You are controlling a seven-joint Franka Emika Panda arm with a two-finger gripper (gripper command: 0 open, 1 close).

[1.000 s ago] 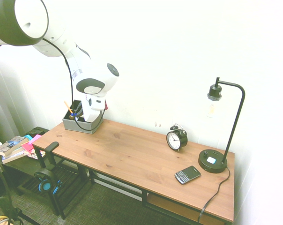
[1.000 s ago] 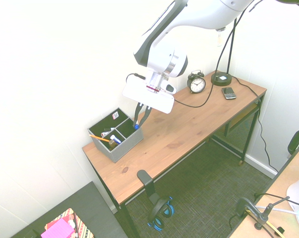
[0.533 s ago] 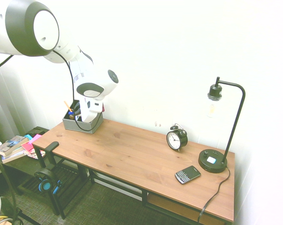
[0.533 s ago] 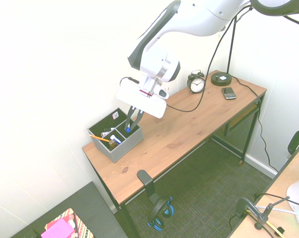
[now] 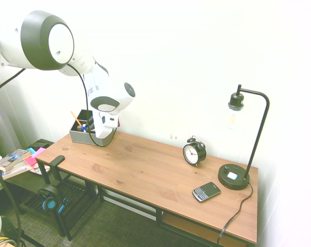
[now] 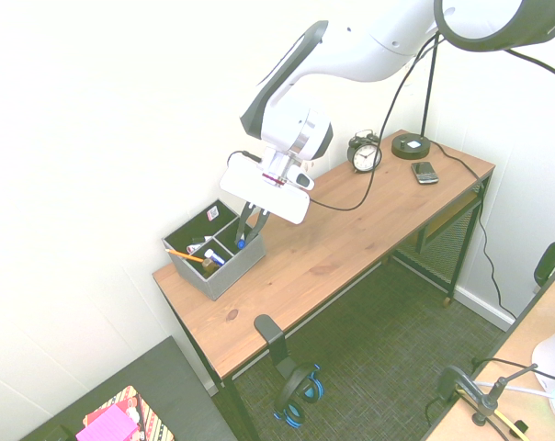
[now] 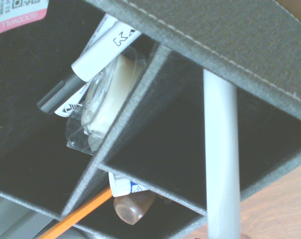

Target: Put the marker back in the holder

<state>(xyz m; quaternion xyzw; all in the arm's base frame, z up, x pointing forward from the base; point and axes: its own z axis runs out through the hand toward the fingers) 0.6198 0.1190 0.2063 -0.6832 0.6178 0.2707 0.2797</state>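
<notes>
We had the gripper (image 6: 244, 226) clamped on the marker (image 7: 221, 164); its long axis ran steeply down, blue tip inside the holder (image 6: 230, 268), in the empty compartment nearest the clock. Only the letting go remained, we judged.

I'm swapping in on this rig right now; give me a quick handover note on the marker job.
Gripper: shut on the marker, tilted down over the holder at the desk's end.
Marker: its blue-capped tip is inside one of the holder's compartments, not yet released.
Holder: other compartments hold an orange pencil, pens and a tape roll.
Done: marker picked up and carried into the compartment.
Left: lower it fully, open the fingers, withdraw the arm clear.
</notes>
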